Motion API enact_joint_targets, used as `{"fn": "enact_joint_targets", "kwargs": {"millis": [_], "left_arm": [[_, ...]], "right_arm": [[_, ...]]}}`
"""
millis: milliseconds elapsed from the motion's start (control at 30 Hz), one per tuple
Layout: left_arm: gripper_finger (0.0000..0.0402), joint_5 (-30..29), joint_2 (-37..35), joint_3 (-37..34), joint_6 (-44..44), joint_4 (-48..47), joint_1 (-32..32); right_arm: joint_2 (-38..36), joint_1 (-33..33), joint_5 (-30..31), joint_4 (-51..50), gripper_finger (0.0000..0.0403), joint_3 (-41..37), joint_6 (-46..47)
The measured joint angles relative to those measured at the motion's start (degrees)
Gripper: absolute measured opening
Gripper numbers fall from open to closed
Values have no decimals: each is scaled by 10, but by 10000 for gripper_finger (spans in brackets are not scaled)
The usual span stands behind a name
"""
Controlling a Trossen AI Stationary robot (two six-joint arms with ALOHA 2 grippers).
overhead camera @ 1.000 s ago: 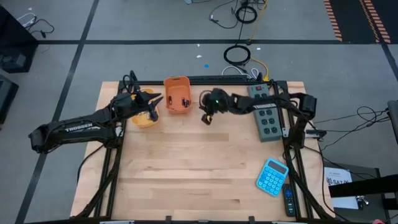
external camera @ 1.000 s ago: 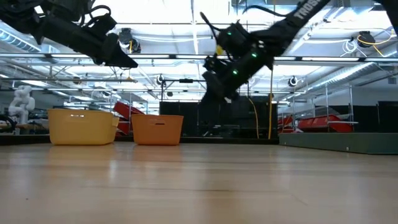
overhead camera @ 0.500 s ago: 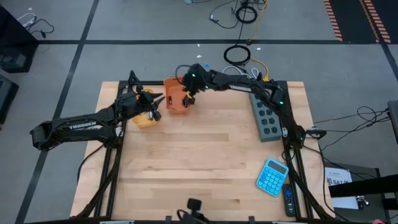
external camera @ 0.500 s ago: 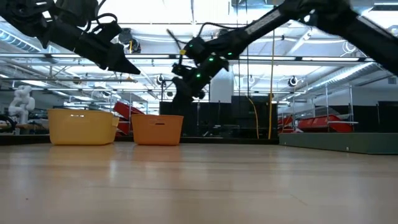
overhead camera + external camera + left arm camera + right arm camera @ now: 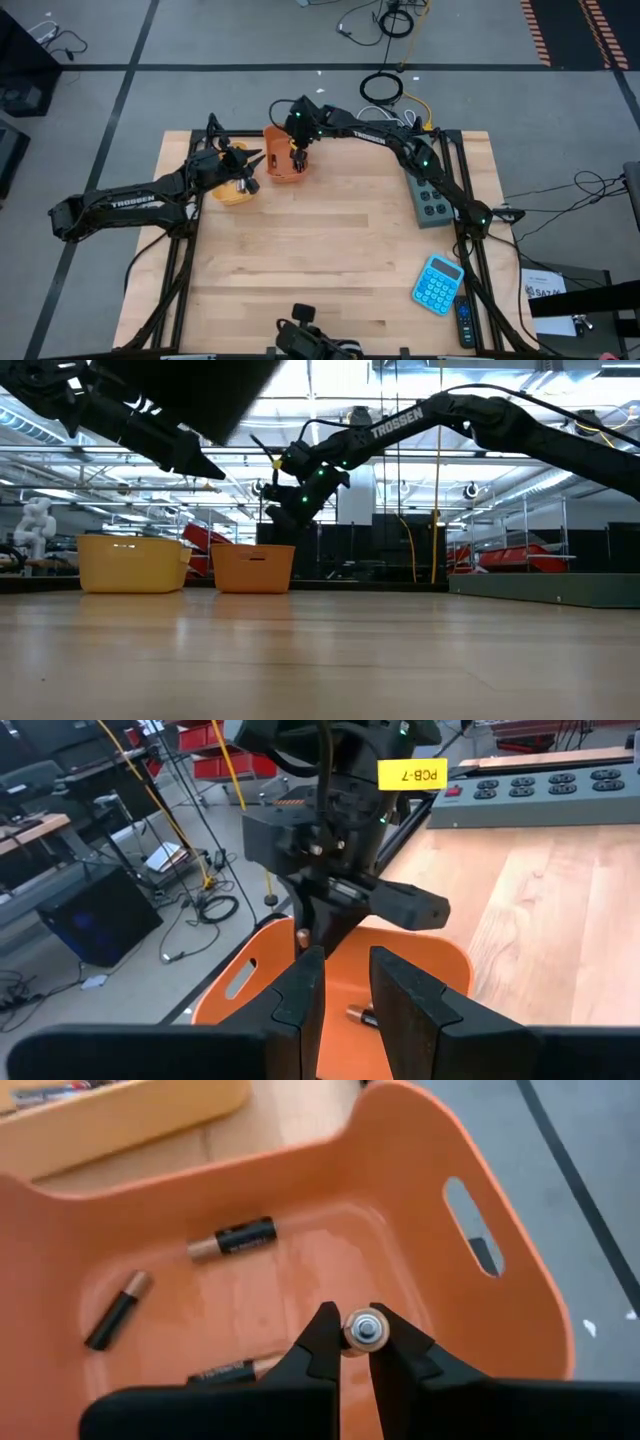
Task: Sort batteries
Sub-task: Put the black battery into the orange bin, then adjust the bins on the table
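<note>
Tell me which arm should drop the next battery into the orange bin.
Right. The right gripper holds a battery directly above the orange bin. The left gripper hovers above the yellow bin, gripping nothing visible.

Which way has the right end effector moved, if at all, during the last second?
Yes. The right end effector has swung left, from just right of the orange bin to above it.

Right wrist view: one battery (image 5: 228, 1371) in the orange bin (image 5: 420, 1210) is partly hidden behind the right gripper (image 5: 352, 1342). Yellow bin (image 5: 120, 1115) cut by frame edge; contents indistinct.
</note>
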Motion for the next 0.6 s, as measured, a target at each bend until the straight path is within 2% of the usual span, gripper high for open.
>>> {"fn": "enact_joint_targets", "kwargs": {"millis": [167, 233, 433, 600], "left_arm": [[93, -1, 0, 0, 0, 2, 3], [93, -1, 0, 0, 0, 2, 3], [93, -1, 0, 0, 0, 1, 3], [93, -1, 0, 0, -2, -6, 3]], "right_arm": [[0, -3, 1, -10, 17, 0, -22], [0, -2, 1, -10, 39, 0, -29], [0, -3, 1, -13, 140, 0, -31], [-2, -6, 28, -27, 166, 0, -32]]}}
